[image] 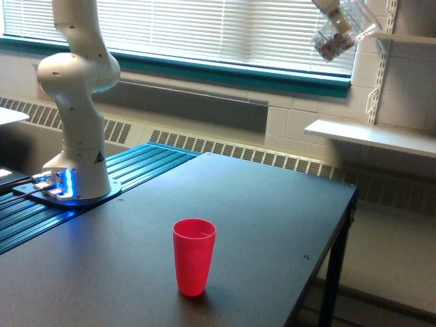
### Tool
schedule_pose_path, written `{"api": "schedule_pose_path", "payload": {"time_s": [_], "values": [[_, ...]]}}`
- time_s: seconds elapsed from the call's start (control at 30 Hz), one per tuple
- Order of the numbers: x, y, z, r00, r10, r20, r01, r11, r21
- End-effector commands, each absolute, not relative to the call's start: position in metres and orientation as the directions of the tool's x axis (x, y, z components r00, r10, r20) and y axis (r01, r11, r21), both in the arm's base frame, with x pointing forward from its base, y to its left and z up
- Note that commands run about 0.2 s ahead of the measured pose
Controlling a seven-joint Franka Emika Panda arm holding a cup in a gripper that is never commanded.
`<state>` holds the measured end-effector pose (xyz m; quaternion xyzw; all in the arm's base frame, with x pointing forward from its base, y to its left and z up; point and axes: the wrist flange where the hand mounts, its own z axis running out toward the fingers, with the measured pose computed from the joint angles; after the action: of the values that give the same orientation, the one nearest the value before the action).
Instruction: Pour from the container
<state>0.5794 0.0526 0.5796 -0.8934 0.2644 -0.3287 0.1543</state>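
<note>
One red cup (pixel 194 256) upright; one tilted clear container (pixel 338 32) aloft, hand (pixel 330 9) seemingly gripping it.

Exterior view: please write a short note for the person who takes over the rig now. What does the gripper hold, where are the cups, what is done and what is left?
Gripper: at the top edge, mostly out of frame; it seems shut on the clear container, with a finger visible.
Clear container: held high and tilted, brownish bits still inside, far above and toward the exterior view's right of the red cup.
Red cup: upright on the dark table; contents not visible.
Done: container lifted.
Left: bring it over the red cup and pour.
</note>
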Motion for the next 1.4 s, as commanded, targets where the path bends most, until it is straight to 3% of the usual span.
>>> {"api": "schedule_pose_path", "payload": {"time_s": [0.03,0.23,0.4,0.87,1.4], "values": [[0.578,0.059,0.579,0.619,-0.644,0.449,-0.444,-0.759,-0.476],[0.565,0.043,0.556,0.656,-0.599,0.459,-0.502,-0.801,-0.327],[0.541,0.011,0.540,0.631,-0.654,0.417,-0.592,-0.753,-0.287],[0.488,-0.031,0.518,0.510,-0.792,0.337,-0.739,-0.604,-0.300],[0.443,-0.080,0.463,0.364,-0.903,0.227,-0.891,-0.409,-0.199]]}}
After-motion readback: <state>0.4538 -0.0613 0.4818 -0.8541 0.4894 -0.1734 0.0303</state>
